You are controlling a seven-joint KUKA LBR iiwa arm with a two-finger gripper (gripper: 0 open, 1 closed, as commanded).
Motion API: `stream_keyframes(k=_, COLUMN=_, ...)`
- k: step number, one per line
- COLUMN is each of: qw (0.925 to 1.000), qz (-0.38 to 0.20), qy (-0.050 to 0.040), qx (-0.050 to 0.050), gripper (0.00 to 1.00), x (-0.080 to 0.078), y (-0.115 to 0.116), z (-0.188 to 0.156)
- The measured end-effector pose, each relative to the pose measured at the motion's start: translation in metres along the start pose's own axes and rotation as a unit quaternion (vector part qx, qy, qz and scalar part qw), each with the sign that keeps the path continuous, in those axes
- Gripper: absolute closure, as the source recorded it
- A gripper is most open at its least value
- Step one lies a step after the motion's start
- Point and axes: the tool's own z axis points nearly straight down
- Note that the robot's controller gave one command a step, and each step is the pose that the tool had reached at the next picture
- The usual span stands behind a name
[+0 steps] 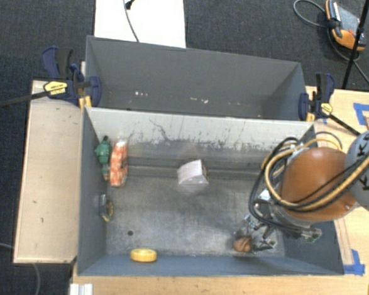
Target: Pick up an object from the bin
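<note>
Camera view puts a small brown rounded thing (242,244) by the near right corner of the bin (185,222), with the gripper (258,238) just over its right side; whether the pincer is apart or together cannot be told. Scuffed grey floor runs left to a white block (192,173), a yellow disc (143,255) and an orange packet (118,163); dark carpet (29,32) surrounds

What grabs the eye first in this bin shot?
The arm's orange-brown dome at the right of the bin, its hand low by a small brown thing near the front wall. Then a white block mid-bin and a yellow disc at front left.
</note>
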Motion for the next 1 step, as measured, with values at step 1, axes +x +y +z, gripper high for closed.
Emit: stream_keyframes(k=1, qw=1.0, qz=0.0, qy=0.0025, qx=-0.003, gripper=1.0, x=0.0009, y=0.0012, z=-0.0042)
